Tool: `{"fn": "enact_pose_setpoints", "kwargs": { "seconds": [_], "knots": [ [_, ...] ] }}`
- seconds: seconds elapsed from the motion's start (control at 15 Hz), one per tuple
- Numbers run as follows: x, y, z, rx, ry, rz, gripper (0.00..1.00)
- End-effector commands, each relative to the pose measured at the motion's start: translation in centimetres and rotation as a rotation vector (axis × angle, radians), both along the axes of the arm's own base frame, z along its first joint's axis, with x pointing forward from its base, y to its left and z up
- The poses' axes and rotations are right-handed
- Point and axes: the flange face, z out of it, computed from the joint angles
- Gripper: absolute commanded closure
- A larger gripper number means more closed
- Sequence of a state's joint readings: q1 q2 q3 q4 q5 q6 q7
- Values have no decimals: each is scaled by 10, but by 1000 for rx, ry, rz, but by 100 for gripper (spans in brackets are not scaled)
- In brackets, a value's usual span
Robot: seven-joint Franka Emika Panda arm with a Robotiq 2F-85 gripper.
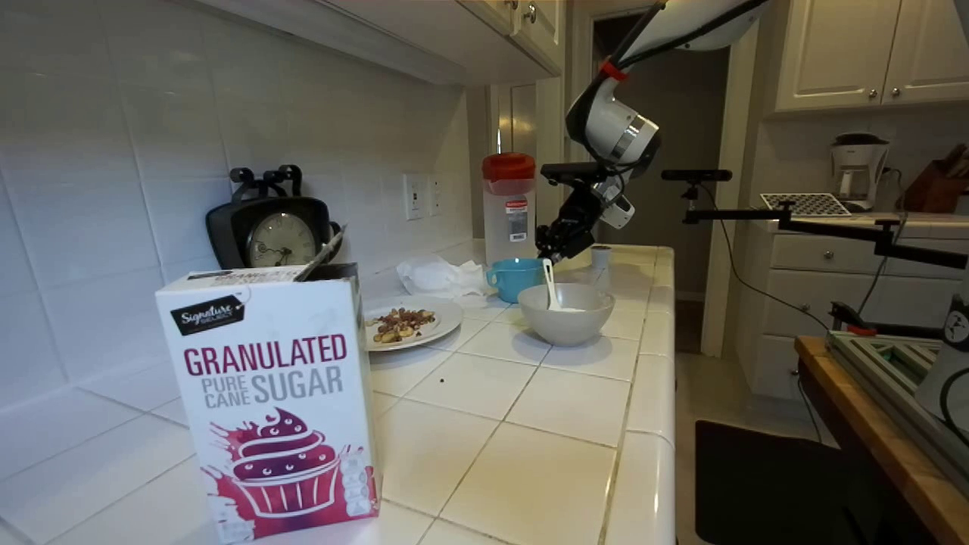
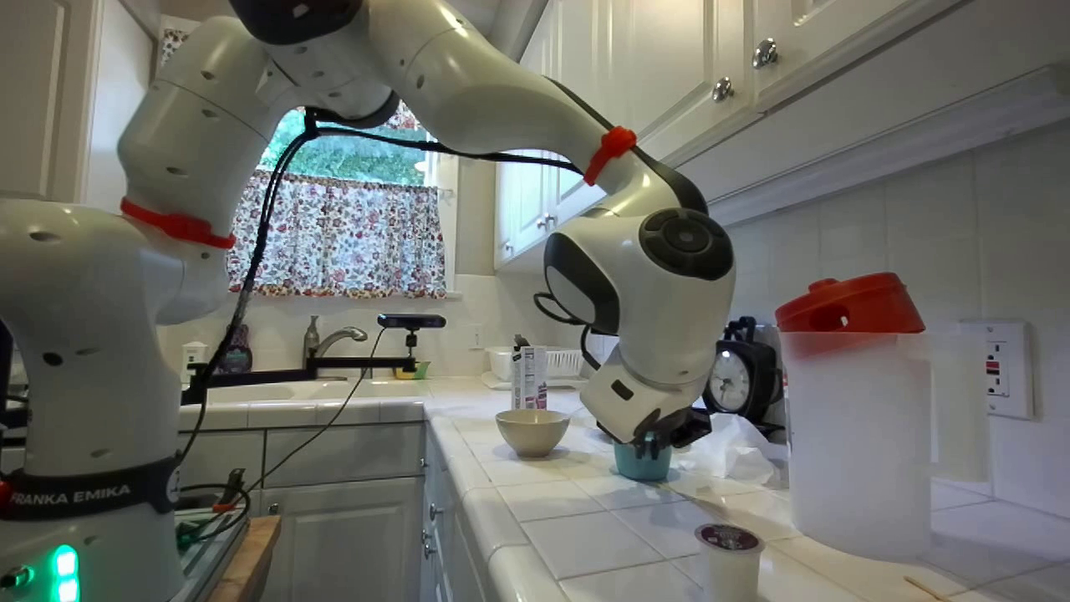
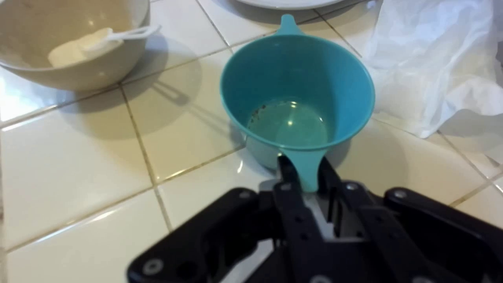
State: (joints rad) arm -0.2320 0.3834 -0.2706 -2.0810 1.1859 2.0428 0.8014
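Sugar box (image 1: 272, 401): Signature Select granulated, top flap raised, leftmost on the tiled counter (image 1: 568, 393) in an exterior view.
Nut plate (image 1: 449, 322): white and round, bearing chopped nuts (image 1: 403, 324).
Crumpled white bag (image 3: 428, 67): loosely folded, just past the plate.
Pitcher (image 2: 861, 443): tall, translucent, its red lid (image 2: 853, 305) tilted.
Turquoise two-handled cup (image 3: 297, 90): upright on the counter, just beside the bag. Round-mouthed and smooth, it narrows toward a pale, glinting floor with dark specks along one side. One tapered handle (image 3: 289, 25) points toward the plate; the opposite one meets the Robotiq gripper (image 3: 308, 173).
Robotiq gripper: fingers (image 3: 290, 204) set narrow, one on each side of the near handle (image 3: 307, 169), opening to let it go.
Bowl (image 1: 566, 322): grey-beige, a white spoon (image 1: 550, 284) leaning over its rim toward the cup; a strip of tile parts bowl and cup.
Open counter: tile with one dark speck (image 1: 442, 380) stretches from the bowl toward the sugar box.
Coffee pod (image 2: 729, 560): upright, well apart from the cup.
Counter edge (image 1: 658, 386): rounded, running close past the bowl; the cup stands farther in.
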Motion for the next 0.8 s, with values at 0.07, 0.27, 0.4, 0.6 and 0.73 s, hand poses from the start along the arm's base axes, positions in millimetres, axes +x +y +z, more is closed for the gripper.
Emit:
{"fn": "enact_pose_setpoints", "kwargs": {
  "seconds": [0.07,0.27,0.4,0.6,0.73],
  "knots": [
    [2,-1,3,10,18,-10,41],
    [2,-2,8,8,19,-14,19],
    [1,-5,16,-8,9,-17,4],
    [1,-8,36,-66,-38,-7,0],
    [2,-10,49,-127,-69,13,0]
  ]
}}
